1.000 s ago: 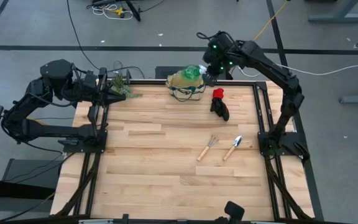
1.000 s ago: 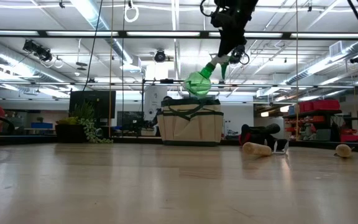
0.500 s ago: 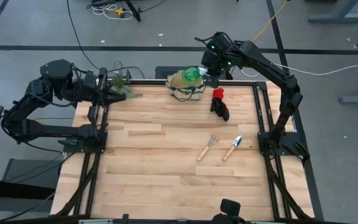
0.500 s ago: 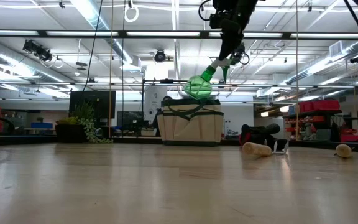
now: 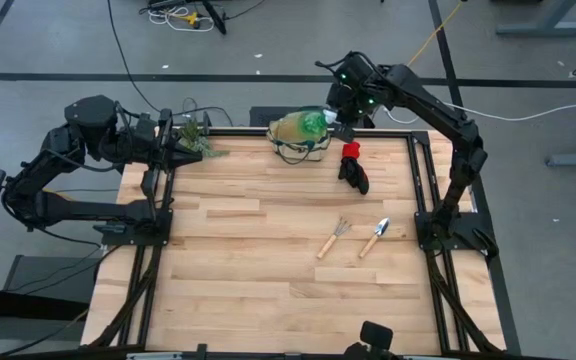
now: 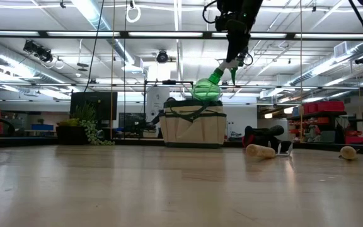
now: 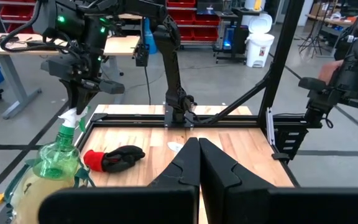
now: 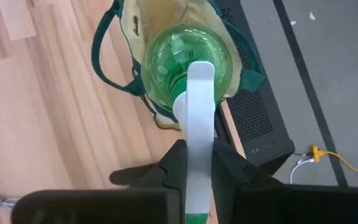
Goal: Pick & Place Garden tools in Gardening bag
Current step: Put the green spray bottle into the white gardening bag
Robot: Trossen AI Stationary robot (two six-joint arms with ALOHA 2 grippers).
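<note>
Green bottle (image 5: pixel 313 122) being lowered into gardening bag (image 5: pixel 290 131) mouth.

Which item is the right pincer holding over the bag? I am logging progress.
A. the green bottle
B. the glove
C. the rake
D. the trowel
A: the right pincer grips the white top of the green bottle above the bag; glove, rake and trowel lie on the table.

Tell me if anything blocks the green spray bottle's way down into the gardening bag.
Nothing visible does. The right gripper holds the green spray bottle directly above the gardening bag, whose mouth is open beneath it in the right wrist view.
</note>
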